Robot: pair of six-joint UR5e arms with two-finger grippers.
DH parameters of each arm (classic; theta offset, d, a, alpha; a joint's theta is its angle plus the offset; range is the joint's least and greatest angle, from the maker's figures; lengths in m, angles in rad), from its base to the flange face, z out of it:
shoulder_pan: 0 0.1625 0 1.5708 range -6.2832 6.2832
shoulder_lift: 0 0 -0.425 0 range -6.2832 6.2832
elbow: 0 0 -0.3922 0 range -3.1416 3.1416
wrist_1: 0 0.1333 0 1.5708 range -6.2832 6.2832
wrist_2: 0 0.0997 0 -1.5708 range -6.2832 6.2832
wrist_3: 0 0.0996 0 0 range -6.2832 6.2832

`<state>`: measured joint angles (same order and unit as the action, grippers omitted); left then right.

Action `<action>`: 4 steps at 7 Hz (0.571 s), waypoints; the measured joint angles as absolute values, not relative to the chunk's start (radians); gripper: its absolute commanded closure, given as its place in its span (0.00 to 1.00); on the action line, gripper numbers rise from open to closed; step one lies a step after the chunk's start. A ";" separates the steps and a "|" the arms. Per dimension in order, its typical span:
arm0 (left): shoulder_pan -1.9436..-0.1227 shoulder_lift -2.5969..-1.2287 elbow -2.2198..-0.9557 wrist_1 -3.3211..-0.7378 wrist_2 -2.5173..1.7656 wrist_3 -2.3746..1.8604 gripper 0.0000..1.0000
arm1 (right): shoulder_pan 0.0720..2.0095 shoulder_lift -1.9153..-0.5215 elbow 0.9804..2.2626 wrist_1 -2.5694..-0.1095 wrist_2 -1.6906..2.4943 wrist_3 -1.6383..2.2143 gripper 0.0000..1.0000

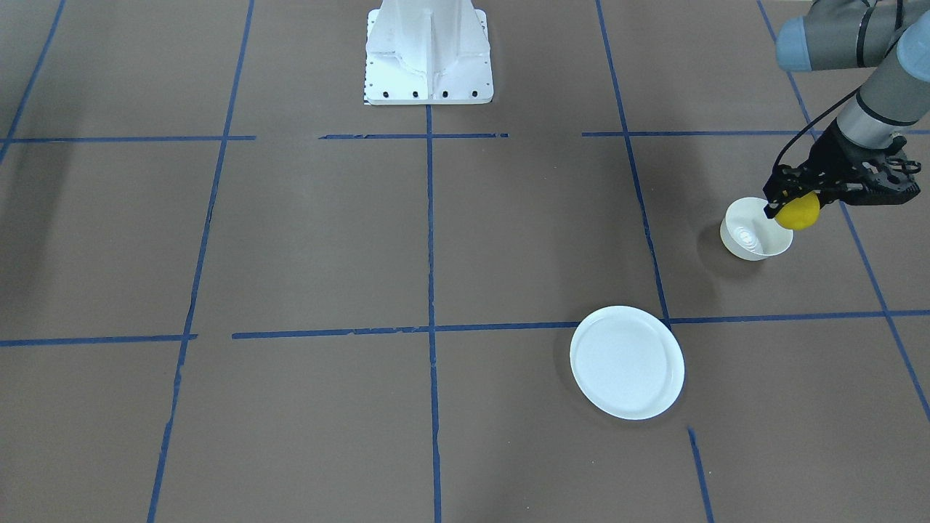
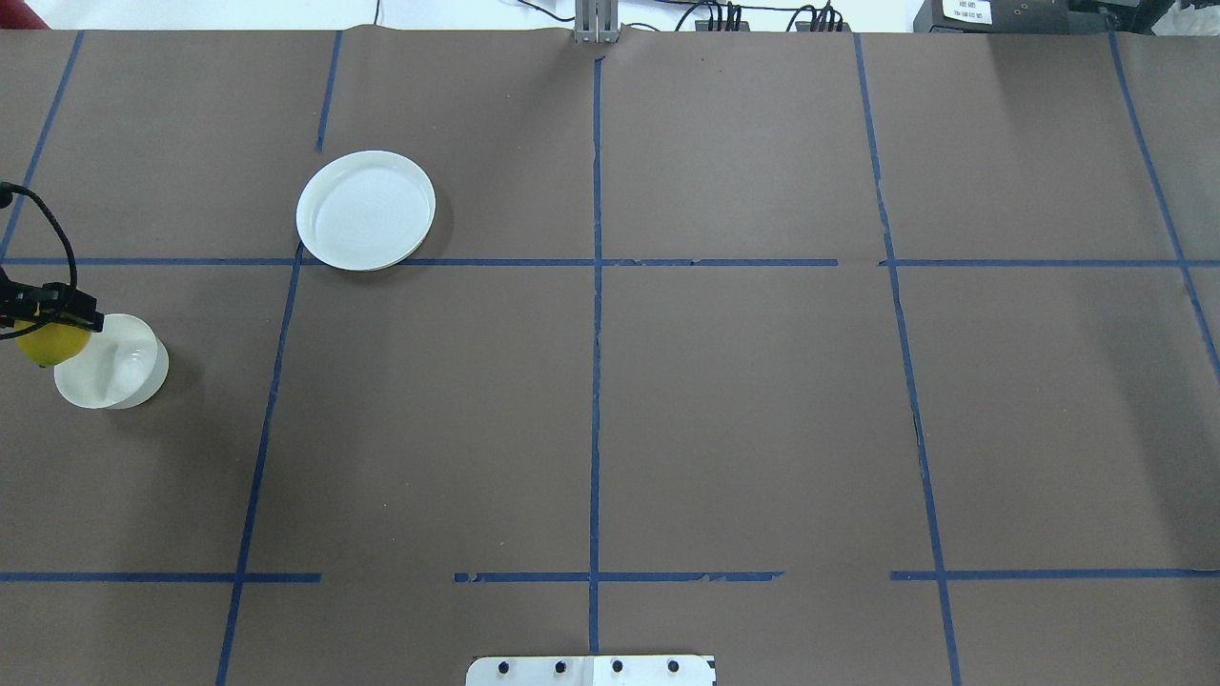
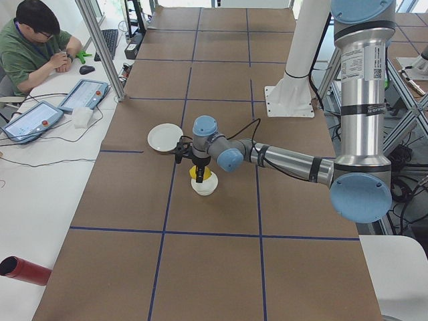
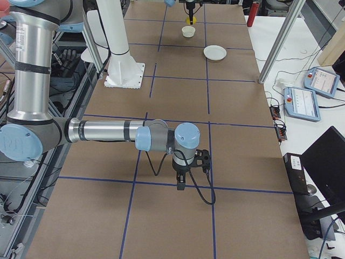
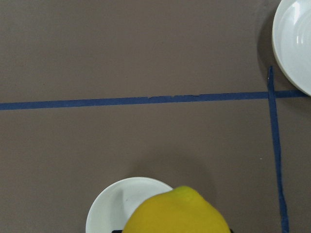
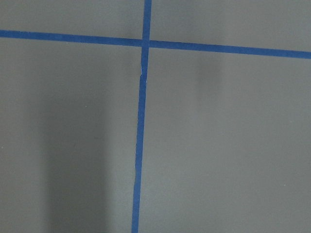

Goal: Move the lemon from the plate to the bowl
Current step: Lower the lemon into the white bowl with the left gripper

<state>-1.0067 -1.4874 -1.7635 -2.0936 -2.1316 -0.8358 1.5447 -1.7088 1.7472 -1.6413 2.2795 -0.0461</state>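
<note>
Left claw (image 1: 794,205) tight around lemon (image 1: 799,214), over bowl (image 1: 755,254) edge.

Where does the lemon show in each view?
Front-facing: lemon far right, above the middle.
Overhead: lemon at the left edge, mid-height.
Exterior left: lemon near centre.
Exterior right: lemon at the top edge, tiny.
Left wrist: lemon bottom centre, large.
Right wrist: not in it.
Landmark: the bowl, right by it in all five.
</note>
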 measured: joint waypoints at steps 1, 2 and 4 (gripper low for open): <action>-0.996 -1.488 -1.732 -2.123 -2.132 -0.844 0.76 | 1.545 -1.709 1.747 -1.641 2.279 -0.046 0.00; -0.985 -1.488 -1.719 -2.133 -2.134 -0.851 0.76 | 1.545 -1.709 1.747 -1.641 2.279 -0.047 0.00; -0.961 -1.492 -1.713 -2.138 -2.140 -0.867 0.71 | 1.545 -1.709 1.747 -1.641 2.279 -0.047 0.00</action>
